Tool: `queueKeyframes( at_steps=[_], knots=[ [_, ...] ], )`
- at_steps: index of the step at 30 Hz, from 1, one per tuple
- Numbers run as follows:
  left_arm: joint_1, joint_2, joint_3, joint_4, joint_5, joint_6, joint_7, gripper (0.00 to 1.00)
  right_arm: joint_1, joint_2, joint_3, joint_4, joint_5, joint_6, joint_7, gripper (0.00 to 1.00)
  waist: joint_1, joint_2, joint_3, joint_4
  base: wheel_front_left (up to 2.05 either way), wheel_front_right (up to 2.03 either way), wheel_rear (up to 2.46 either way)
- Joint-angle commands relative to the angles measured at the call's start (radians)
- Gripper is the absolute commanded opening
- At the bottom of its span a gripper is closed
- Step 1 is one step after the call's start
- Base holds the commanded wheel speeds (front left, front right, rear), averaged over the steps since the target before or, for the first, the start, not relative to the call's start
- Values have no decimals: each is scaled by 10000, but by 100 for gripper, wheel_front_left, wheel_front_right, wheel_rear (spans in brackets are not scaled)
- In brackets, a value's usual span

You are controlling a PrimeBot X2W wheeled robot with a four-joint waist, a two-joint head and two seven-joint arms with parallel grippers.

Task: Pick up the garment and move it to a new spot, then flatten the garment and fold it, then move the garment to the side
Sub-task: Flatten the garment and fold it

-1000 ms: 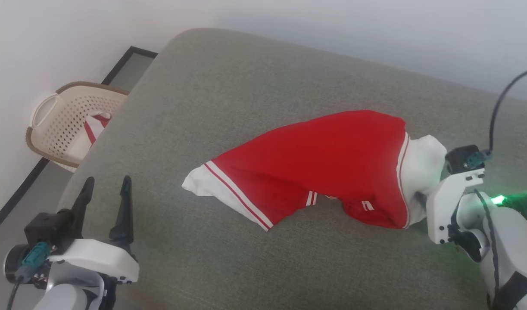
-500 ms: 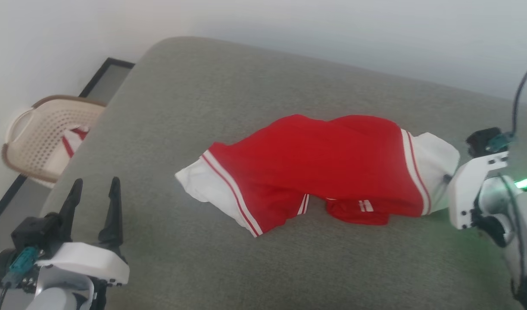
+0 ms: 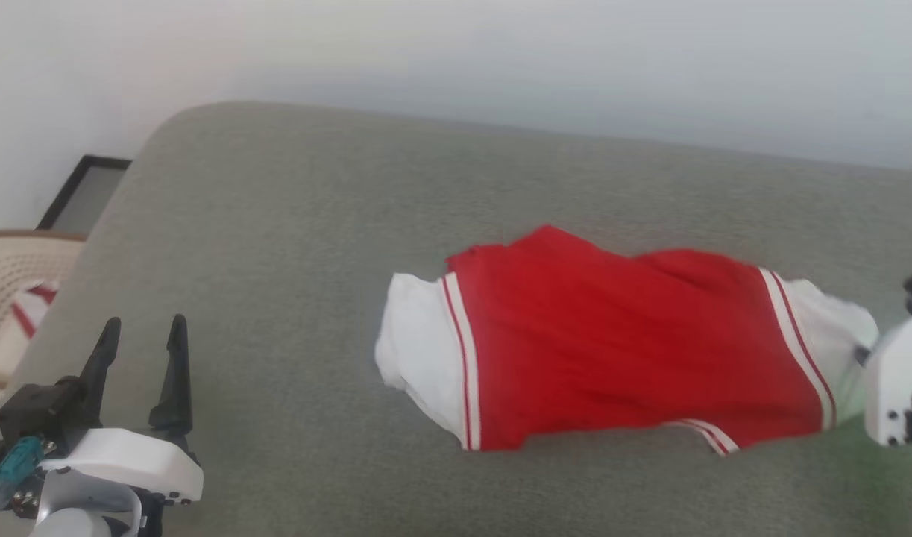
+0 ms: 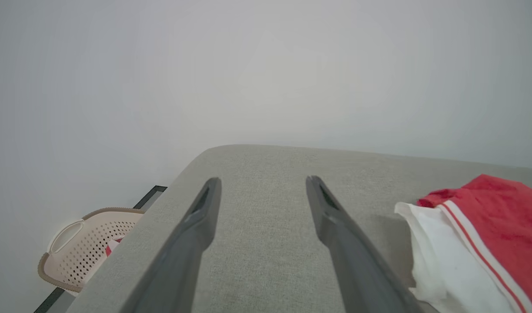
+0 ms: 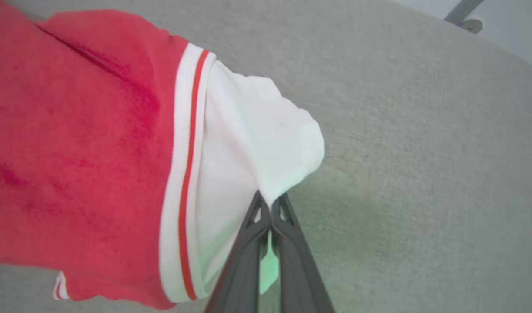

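Right jaws clenched on the garment [image 3: 634, 350]: in the right wrist view my two dark fingers [image 5: 248, 252] meet tip to tip and pinch a fold of its white sleeve, with the cloth pulled to a peak at the tips. In the head view only the white housing [image 3: 895, 380] of that arm shows, at the 3 o'clock edge, touching the same sleeve; the tips themselves I can't make out there. The garment sits right of centre on the grey fabric pad [image 3: 291, 224], long axis 9 to 3 o'clock. Red body in the middle, a white sleeve at each end, and a thin red-and-white stripe band at each seam. The 9 o'clock sleeve lies slack on the pad, and a short striped edge pokes out along the 6 o'clock hem. There is a faint green tint on the pad next to the right housing. Left jaws released and holding nothing: fingers [image 3: 176, 373] spread, pointing toward 12 o'clock, down in the 8 o'clock corner of the head view and well apart from the garment. From the left wrist view the pad is bare between them, with the near white sleeve off at 4 o'clock. A beige perforated basket [image 3: 8, 268] at the 9 o'clock edge, off the pad, has a red-and-white cloth [image 3: 30, 306] in it. A plain pale wall [image 3: 456, 60] runs across 12 o'clock.
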Motion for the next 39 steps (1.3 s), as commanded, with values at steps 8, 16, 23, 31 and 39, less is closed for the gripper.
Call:
queueKeyframes(
  at_steps=[8, 16, 23, 31, 39],
  knots=[
    [-133, 15, -125, -14, 52, -56, 148, 100, 975, 594, -938, 193, -269, -17, 59, 0, 0, 0, -61, -409, 0, 0, 0],
    [-289, 250, -297, -4, 8, -263, 492, 100, 384, 1251, -912, 1644, -712, -17, -655, 100, 0, 0, -263, -568, 0, 0, 0],
    [-569, 725, -512, -364, -137, -642, 1331, 100, -36, 1197, -965, 1760, -663, -17, -1352, 100, 0, 0, -438, -999, 0, 0, 0],
    [-1339, 1366, -930, -665, -667, -1498, 3132, 100, -79, 1508, -1427, 598, -1030, -17, -3091, 100, 0, 0, -446, -1847, 0, 0, 0],
    [-2337, 1721, -1545, -279, -1272, -2120, 5458, 100, 168, 2486, -2208, -1137, -2001, -17, -5029, 100, 0, 0, -199, -2763, 0, 0, 0]
  ],
)
